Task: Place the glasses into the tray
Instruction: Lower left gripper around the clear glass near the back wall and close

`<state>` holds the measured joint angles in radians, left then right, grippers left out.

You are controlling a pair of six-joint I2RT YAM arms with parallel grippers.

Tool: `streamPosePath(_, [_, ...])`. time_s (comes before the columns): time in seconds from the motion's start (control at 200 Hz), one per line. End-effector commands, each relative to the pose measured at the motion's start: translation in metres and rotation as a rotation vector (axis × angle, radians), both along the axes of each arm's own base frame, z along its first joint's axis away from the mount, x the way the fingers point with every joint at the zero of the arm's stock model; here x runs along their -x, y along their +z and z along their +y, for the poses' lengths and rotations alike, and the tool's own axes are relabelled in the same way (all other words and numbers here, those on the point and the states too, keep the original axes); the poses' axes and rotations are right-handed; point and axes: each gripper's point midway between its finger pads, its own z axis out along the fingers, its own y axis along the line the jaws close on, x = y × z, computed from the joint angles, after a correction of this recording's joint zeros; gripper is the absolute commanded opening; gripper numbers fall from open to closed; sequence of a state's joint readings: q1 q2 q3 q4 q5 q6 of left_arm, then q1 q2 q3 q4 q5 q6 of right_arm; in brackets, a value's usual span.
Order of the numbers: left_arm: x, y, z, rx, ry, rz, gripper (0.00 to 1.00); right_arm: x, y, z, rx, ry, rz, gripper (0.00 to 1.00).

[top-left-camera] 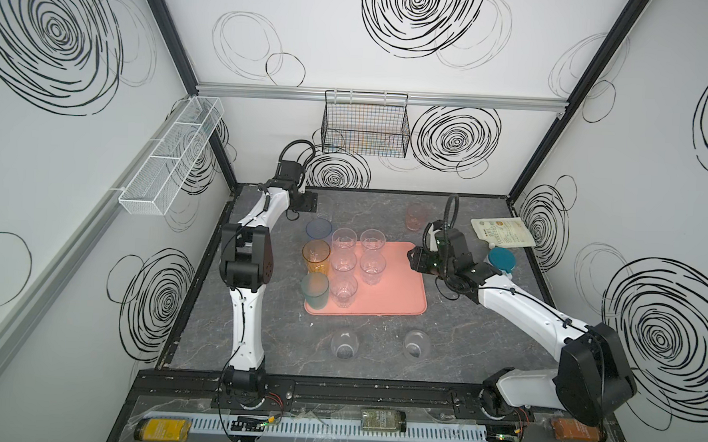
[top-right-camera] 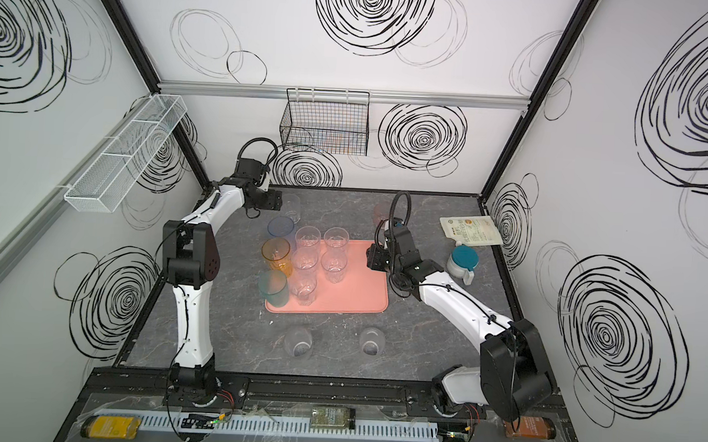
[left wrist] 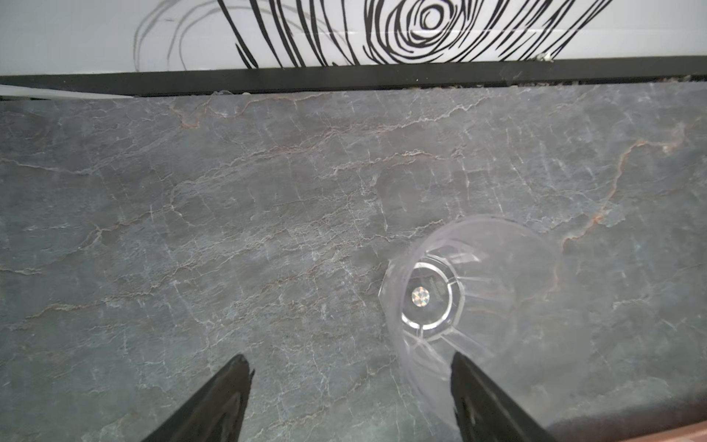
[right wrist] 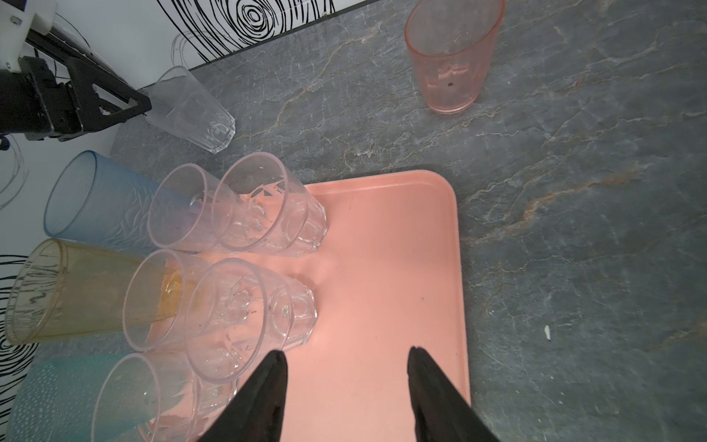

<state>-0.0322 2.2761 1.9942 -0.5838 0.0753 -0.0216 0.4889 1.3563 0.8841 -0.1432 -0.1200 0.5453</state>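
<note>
Salmon-pink flat plastic tray on the grey worktop: five short clear tumblers packed on its left half, right half bare. Tall blue tumbler, amber tumbler and teal tumbler at its left edge; bases inside the rim or not, cannot tell. Off the tray: far-left clear tumbler by the back edge, pink tumbler beyond the far side, two clear tumblers in front.

Left hand: wide, empty, low at the far-left clear tumbler; one fingertip in line with the glass wall, not astride it. Right hand: about half spread, empty, above the bare half.

Risk 1: shoving or tipping the far-left clear tumbler toward the worktop's back edge, from closing at this offset; slick wall, little margin. Risk 2: knocking packed neighbours at set-down. Risk 3: arms clashing over the tray, right hand parked above its only free space.
</note>
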Motion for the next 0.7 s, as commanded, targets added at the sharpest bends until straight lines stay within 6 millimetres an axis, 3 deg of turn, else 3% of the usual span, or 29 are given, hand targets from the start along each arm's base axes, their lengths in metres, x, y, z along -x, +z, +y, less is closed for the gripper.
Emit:
streamPosePath(0.0, [-0.006,-0.007,0.0,-0.031,-0.011,0.006,0.83,0.001,0.008,0.001,-0.001,0.003,-0.043,0.55])
streamPosePath(0.28, [-0.01,-0.03,-0.01,-0.07,-0.027,0.024,0.73,0.001,0.004,0.0,0.007,0.005,-0.043,0.55])
streamPosePath(0.585, [-0.014,-0.016,-0.01,-0.011,-0.007,-0.027,0.47,0.001,0.001,-0.001,0.016,0.004,-0.038,0.56])
streamPosePath(0.695, [-0.014,-0.016,0.0,-0.032,0.014,-0.026,0.41,0.0,0.003,-0.001,0.017,0.001,-0.04,0.56])
